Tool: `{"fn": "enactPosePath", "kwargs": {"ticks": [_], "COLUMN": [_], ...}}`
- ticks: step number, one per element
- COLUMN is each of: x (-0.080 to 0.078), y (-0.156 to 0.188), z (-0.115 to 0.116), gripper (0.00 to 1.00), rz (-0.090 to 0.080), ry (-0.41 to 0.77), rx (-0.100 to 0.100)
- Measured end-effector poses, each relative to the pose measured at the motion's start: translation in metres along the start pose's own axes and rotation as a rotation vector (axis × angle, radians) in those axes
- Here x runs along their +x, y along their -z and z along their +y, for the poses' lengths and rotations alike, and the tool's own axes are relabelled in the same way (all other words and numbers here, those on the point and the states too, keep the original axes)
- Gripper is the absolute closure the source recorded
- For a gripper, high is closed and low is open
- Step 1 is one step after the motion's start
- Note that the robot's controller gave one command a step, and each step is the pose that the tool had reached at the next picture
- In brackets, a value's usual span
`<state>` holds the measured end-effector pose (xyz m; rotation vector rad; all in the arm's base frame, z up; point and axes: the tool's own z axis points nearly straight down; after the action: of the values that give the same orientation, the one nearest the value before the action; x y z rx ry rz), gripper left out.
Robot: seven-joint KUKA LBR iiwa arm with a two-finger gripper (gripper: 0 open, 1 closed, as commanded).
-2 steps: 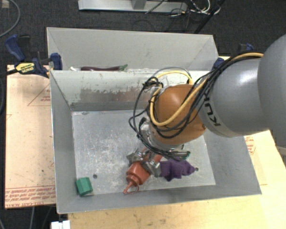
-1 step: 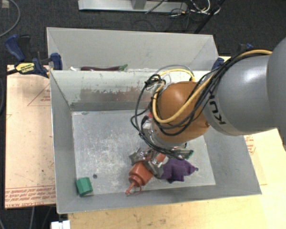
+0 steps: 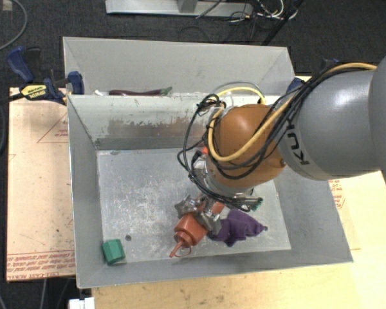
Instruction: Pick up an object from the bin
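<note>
1. A red-orange bottle-like thing (image 3: 188,230) is seen near the front wall of the bin (image 3: 119,192), about midway across, just under the gripper (image 3: 203,212).
2. How far the gripper is spread, or whether anything is grasped, cannot be told.
3. A purple soft thing (image 3: 239,227) is seen just beside it.
4. A green block (image 3: 113,252) is found well apart, front left.

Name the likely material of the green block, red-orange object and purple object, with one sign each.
Green block: probably foam or matte plastic, dull flat faces. Red-orange object: likely hard plastic, smooth, slight sheen. Purple object: perhaps soft rubber or plush, lumpy, matte.
</note>
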<state>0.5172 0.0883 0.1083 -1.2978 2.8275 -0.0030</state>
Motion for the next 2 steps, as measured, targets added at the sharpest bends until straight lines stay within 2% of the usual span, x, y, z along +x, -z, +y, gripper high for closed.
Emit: {"fn": "enactPosePath", "kwargs": {"ticks": [2], "x": [0.001], "y": [0.023], "z": [0.002], "gripper": [1.00], "rz": [0.007], "ry": [0.000], "rx": [-0.007]}}
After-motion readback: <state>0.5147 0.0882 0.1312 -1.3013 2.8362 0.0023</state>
